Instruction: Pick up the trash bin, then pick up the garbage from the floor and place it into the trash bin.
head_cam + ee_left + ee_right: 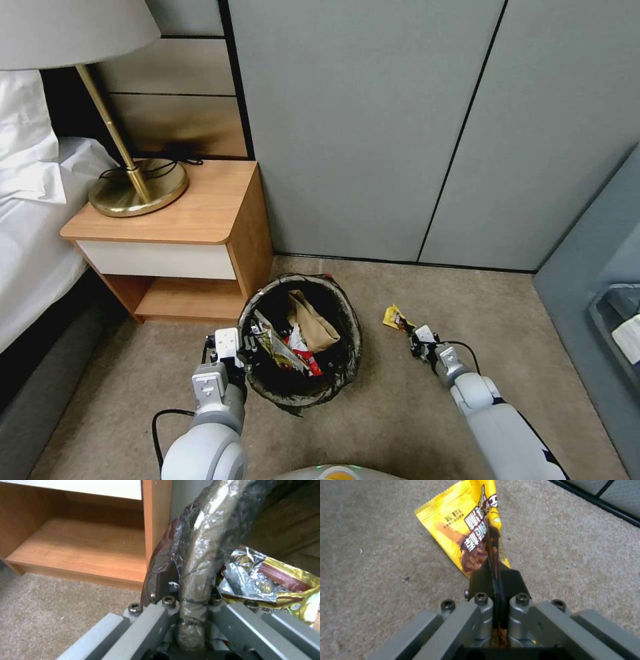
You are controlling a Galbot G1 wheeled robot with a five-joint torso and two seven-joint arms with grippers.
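One trash bin (333, 313) is sitting on the carpet (400, 413) just beside the wooden nightstand (193, 220), its dark bag folded over the rim. Inside it several pieces of garbage are lying: one brown paper bag (312, 323), one silver-and-yellow snack wrapper (275, 347) and one red wrapper (307, 361) can be counted, while anything deeper is hidden. One more piece, a yellow snack wrapper (395, 318), is lying to the bin's right, apart from it. Two hands are working. The left hand (241, 347) is gripping the near-left part of the bin's rim; in the left wrist view its fingers (160, 585) are pressing closed on the bag-wrapped rim (200, 555), one inside and one outside, with the silver-and-yellow wrapper (266, 580) just beside them inside the bin. The right hand (412, 333) is reaching down low over the carpet at the near end of the yellow wrapper; in the right wrist view its dark fingers (480, 580) are pinching together on the wrapper's (466, 530) edge, with the rest of the packet spreading away from the fingertips over the carpet. One brass lamp (133, 187) is standing on the nightstand, and one bed (33, 220) is lying to its left.
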